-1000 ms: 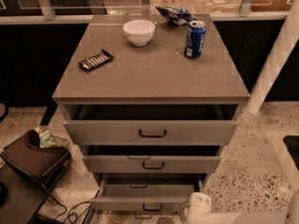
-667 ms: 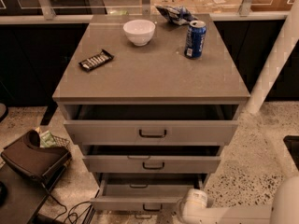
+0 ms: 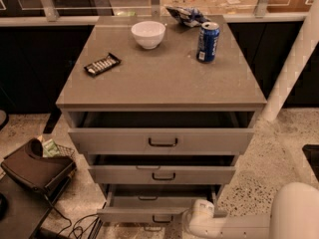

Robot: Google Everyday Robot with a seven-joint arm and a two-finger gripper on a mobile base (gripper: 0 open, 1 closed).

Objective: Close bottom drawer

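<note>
- Since a second ago the claw has slid a little leftward along the lower edge of the view. It now sits at the right end of the bottom drawer front, touching it or just short of it. The drawer itself has slid in slightly.
- The bottom drawer lies directly left of the claw. It is pulled out further than the middle drawer and the top drawer above the claw, and its grey box is open to view.
- We cannot tell whether the claw is spread or pressed together; it holds nothing that we can see.
- We judge the drawer to be a stiff, fairly light box that travels only straight in on its runners. It needs no grasp, only a flat push on the front.
- The best place to push is near the small dark handle, just left of the claw. Pressing at the far right end could skew the drawer and make it bind.
</note>
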